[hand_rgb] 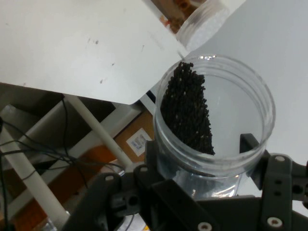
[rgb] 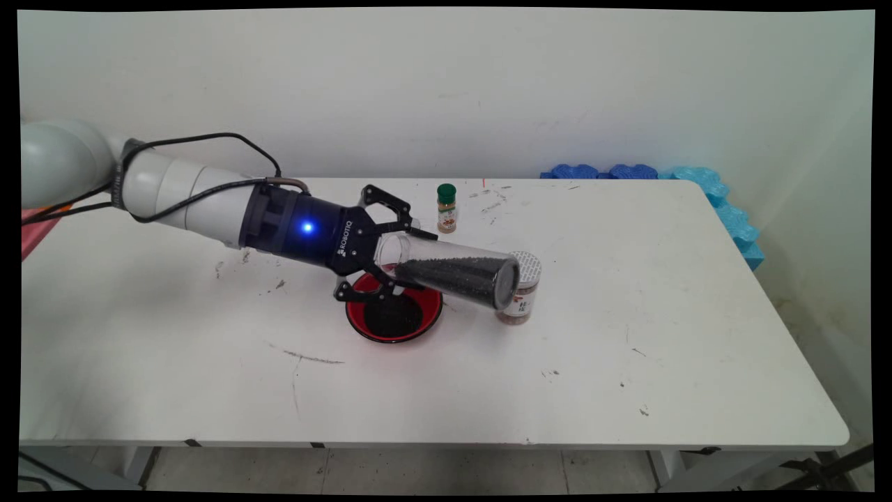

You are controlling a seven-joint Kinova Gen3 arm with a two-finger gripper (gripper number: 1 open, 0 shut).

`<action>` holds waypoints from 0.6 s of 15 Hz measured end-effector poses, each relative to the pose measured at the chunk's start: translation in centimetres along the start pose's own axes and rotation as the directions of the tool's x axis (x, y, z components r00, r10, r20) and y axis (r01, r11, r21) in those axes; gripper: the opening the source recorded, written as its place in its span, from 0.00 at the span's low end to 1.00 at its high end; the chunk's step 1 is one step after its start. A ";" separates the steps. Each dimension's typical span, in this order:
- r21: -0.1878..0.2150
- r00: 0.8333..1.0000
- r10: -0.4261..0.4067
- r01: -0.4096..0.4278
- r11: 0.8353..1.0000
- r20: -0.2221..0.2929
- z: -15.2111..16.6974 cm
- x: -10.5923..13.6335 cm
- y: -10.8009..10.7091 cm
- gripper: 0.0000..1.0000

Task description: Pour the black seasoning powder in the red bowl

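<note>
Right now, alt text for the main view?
The gripper holds a clear jar of black granules tilted nearly flat above a red bowl that also contains black granules, on a white table. A white-lidded jar stands just behind the held jar; a green-capped spice bottle stands farther back.

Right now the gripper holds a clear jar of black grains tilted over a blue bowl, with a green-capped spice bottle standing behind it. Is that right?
Not quite: the bowl is red, not blue, as the main view shows. The rest stands: the gripper holds the clear jar of black grains tilted above it, and the green-capped spice bottle stands behind.
</note>
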 end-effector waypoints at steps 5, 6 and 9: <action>-0.022 0.999 -0.046 0.046 0.999 0.007 0.1 0.2 0.0 0.00; -0.026 0.998 -0.055 0.055 0.998 0.007 0.0 0.2 0.0 0.00; -0.037 0.997 -0.082 0.083 0.996 0.007 0.0 0.4 0.0 0.00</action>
